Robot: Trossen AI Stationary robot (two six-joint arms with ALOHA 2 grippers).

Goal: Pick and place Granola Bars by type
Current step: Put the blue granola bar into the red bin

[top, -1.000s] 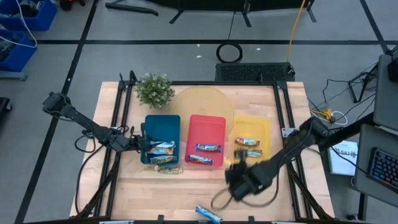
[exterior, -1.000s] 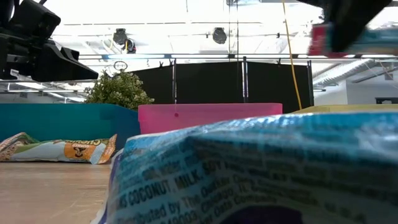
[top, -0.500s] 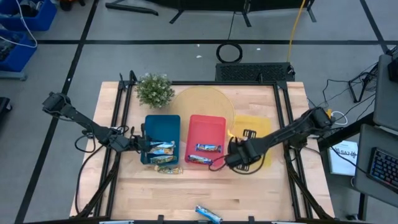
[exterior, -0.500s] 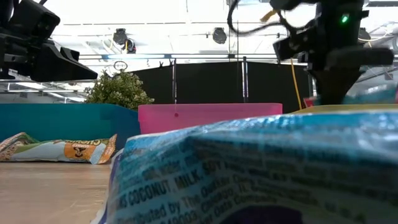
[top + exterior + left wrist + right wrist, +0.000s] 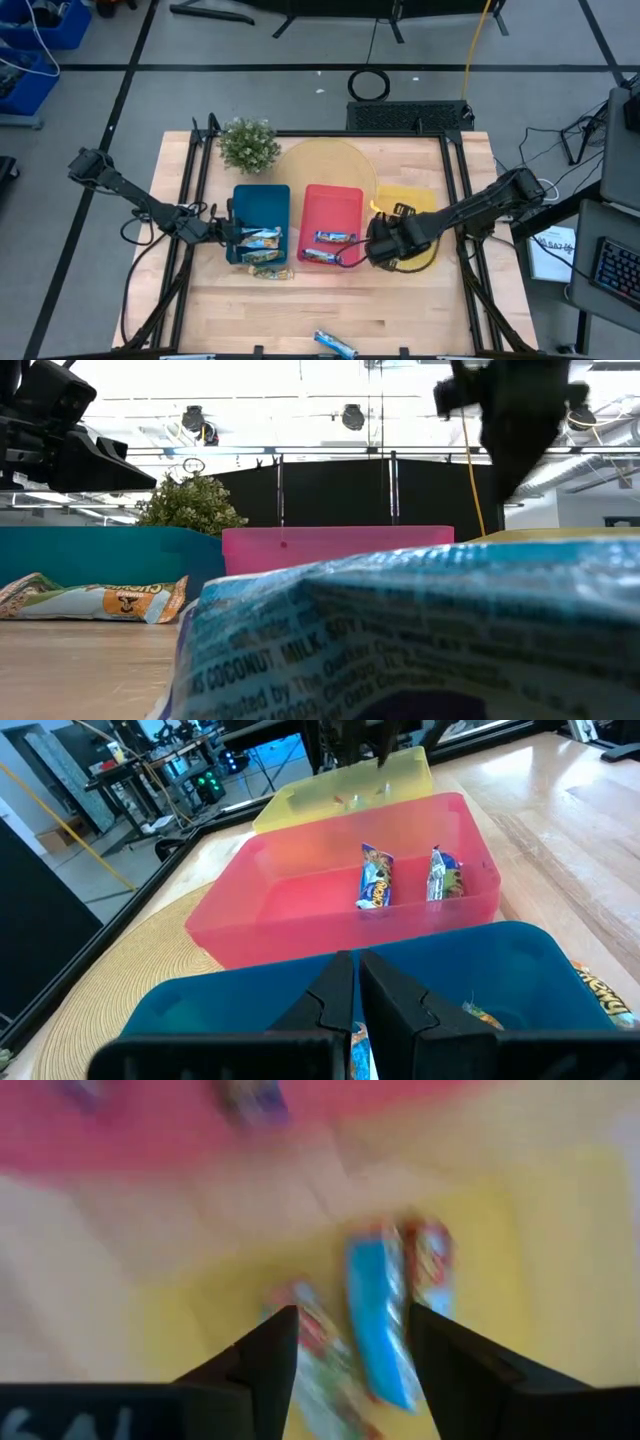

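Right hand [image 5: 345,1345] (fingers spread) hangs above yellow tray [image 5: 520,1230] bars [image 5: 378,1315].

A light wooden tabletop [image 5: 300,310] framed by black rails carries three trays side by side: a blue tray [image 5: 262,210], a red tray [image 5: 333,205] and a yellow tray [image 5: 418,202]. Behind them lie a round woven mat [image 5: 325,165] and a small potted plant [image 5: 248,145]. One granola bar [image 5: 270,271] rests just before the blue tray; another bar [image 5: 335,344] lies near the front edge.
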